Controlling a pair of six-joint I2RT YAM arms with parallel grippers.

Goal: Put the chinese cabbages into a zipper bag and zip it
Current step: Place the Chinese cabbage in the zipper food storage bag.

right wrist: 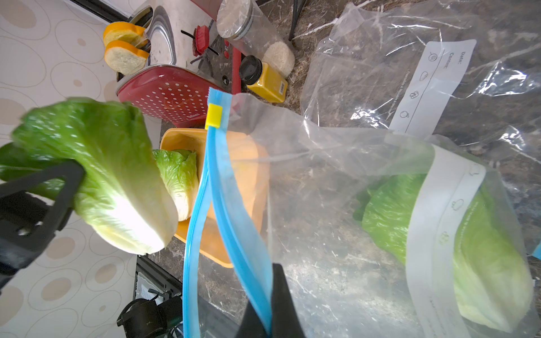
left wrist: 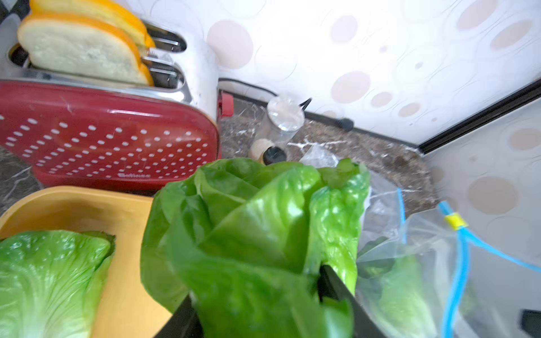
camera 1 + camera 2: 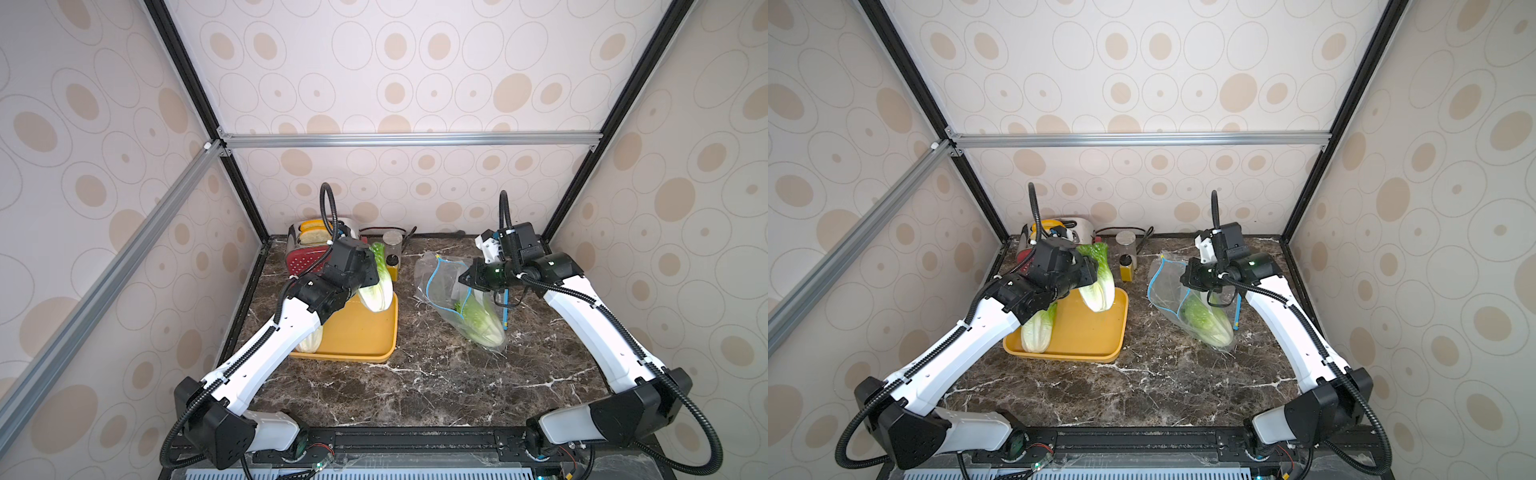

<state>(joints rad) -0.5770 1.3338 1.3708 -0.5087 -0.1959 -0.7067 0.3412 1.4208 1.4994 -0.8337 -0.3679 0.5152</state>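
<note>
My left gripper (image 2: 257, 307) holds a chinese cabbage (image 3: 376, 286), which hangs white base down above the yellow tray (image 3: 361, 332); black fingers (image 2: 336, 286) press its green leaves from both sides. A second cabbage (image 3: 1038, 328) lies on the tray, partly under the left arm. A third cabbage (image 3: 482, 324) sits inside the clear zipper bag (image 3: 440, 282) to the right. My right gripper (image 1: 268, 307) is shut on one blue zip strip (image 1: 231, 204), holding the mouth up and apart. The yellow slider (image 1: 213, 116) sits at the strip's far end.
A red toaster (image 3: 307, 259) holding bread slices stands at the back left. A glass jar (image 3: 392, 243) and a small yellow bottle (image 3: 392, 266) stand between tray and bag. Another clear bag with a white label (image 1: 409, 73) lies flat behind the open one.
</note>
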